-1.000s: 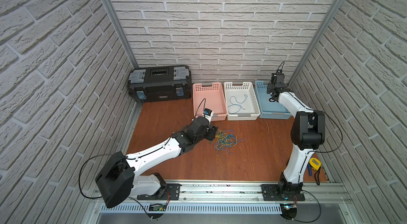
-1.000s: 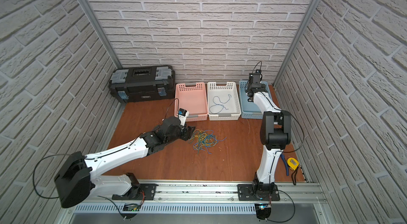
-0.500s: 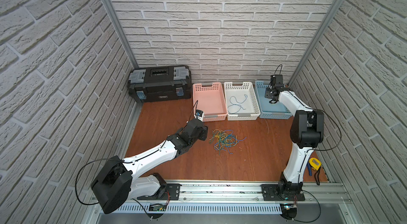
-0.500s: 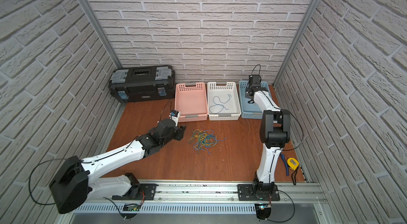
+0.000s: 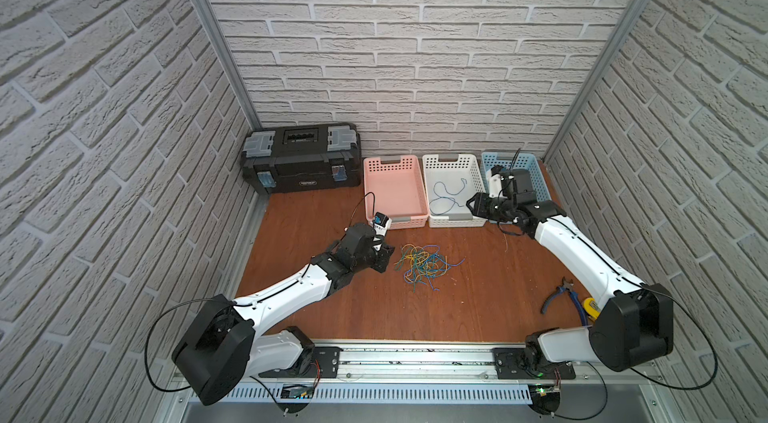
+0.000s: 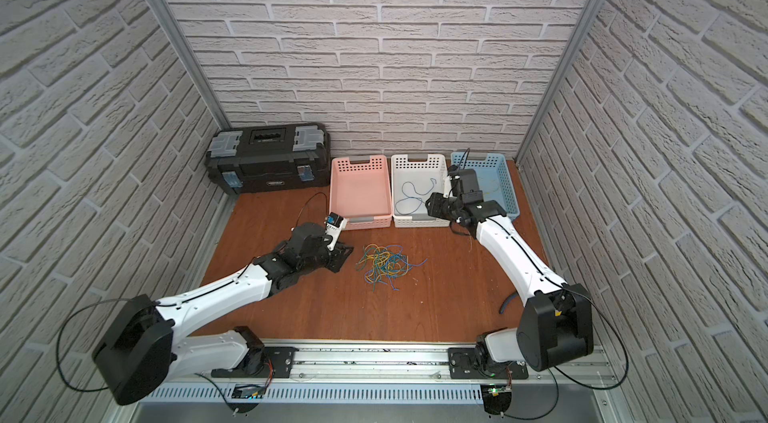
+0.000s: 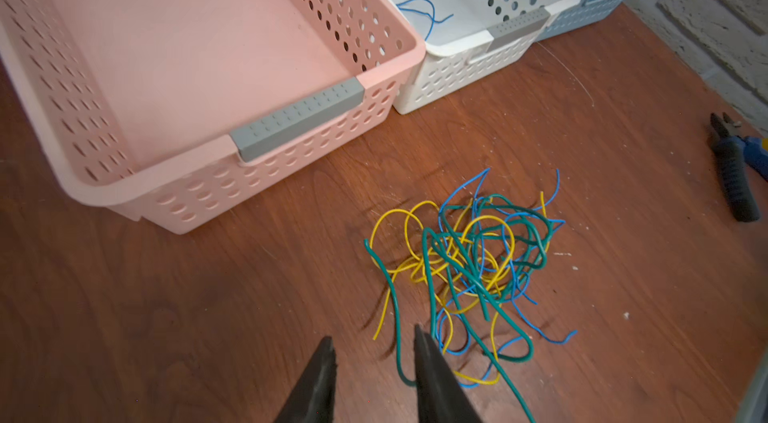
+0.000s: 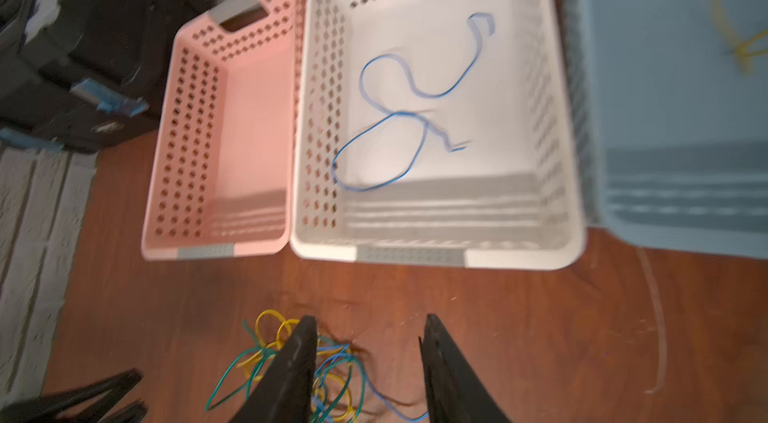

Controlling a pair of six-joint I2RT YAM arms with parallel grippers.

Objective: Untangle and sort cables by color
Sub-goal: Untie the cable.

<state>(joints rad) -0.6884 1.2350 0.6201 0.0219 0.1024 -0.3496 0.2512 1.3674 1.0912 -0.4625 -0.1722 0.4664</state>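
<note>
Currently the left hand [image 7: 372, 333] sits close to the counter [image 7: 166, 317], its jaws narrowly parted with nothing gripped between them. The tangled cables [image 7: 465, 259], yellow, blue and teal, lie just ahead of its tips, and one teal strand [image 7: 398, 338] runs beside one jaw. The pink basket [image 7: 208, 196] stands further ahead. The right hand [image 8: 370, 317] is raised, its jaws parted wider and empty. Just ahead of it, the white basket [image 8: 519, 259] holds one blue cable [image 8: 399, 113].
</note>
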